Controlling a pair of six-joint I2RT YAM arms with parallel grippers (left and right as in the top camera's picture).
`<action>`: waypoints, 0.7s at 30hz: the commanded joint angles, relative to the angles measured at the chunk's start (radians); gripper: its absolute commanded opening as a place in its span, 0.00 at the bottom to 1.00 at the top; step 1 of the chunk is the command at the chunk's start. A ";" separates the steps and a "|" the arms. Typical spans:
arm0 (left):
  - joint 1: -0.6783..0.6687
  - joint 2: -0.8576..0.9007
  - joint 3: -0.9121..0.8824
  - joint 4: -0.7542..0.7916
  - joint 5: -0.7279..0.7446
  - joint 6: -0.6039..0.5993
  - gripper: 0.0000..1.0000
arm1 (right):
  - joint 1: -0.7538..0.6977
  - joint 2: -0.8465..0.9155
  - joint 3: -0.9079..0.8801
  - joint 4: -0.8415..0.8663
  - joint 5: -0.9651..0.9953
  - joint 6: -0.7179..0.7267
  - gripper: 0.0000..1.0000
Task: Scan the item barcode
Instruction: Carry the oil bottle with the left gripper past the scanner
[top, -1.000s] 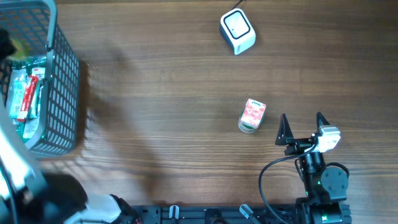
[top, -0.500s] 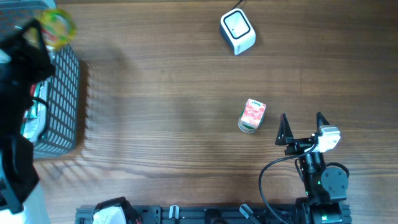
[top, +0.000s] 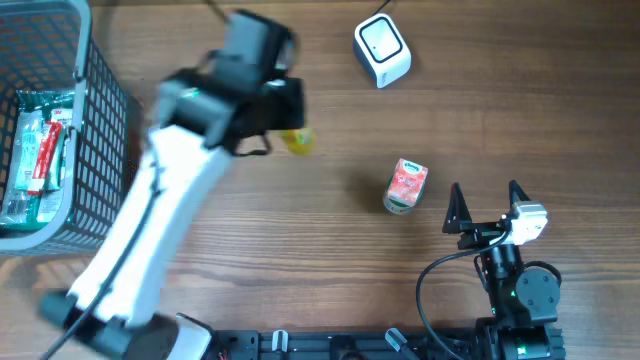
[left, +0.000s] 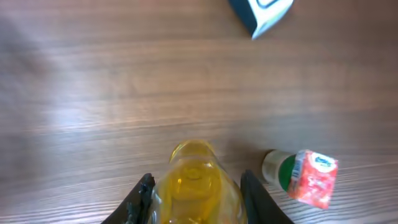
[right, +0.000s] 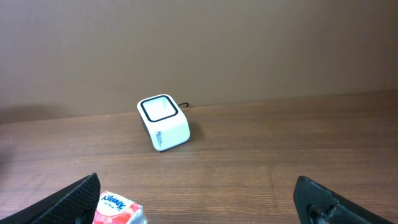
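Observation:
My left gripper (left: 196, 196) is shut on a clear yellow item (left: 196, 183), a rounded plastic container, carried above the table's middle. Overhead, that yellow item (top: 298, 140) pokes out from under the left arm's wrist, left of the white barcode scanner (top: 382, 50). The scanner's corner (left: 261, 14) shows at the top of the left wrist view. My right gripper (top: 487, 205) rests open near the front right, fingers wide apart, with the scanner (right: 163, 122) far ahead of it. No barcode is visible on the yellow item.
A red-and-white Kleenex pack (top: 406, 186) lies between the arms, also seen as the pack (left: 305, 177) and the pack (right: 119, 210). A grey plastic basket (top: 105, 150) holding packaged goods stands at the far left.
The left arm has swung from over the basket rightwards to the table's middle, carrying the yellow item with it. The right arm has not moved.

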 joint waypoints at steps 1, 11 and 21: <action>-0.119 0.113 0.011 0.052 -0.096 -0.063 0.20 | -0.004 -0.004 -0.001 0.004 0.005 -0.018 1.00; -0.257 0.283 0.011 0.198 -0.200 -0.062 0.20 | -0.004 -0.004 -0.001 0.004 0.005 -0.018 1.00; -0.266 0.360 0.010 0.247 -0.193 -0.062 0.22 | -0.004 -0.004 -0.001 0.004 0.005 -0.018 1.00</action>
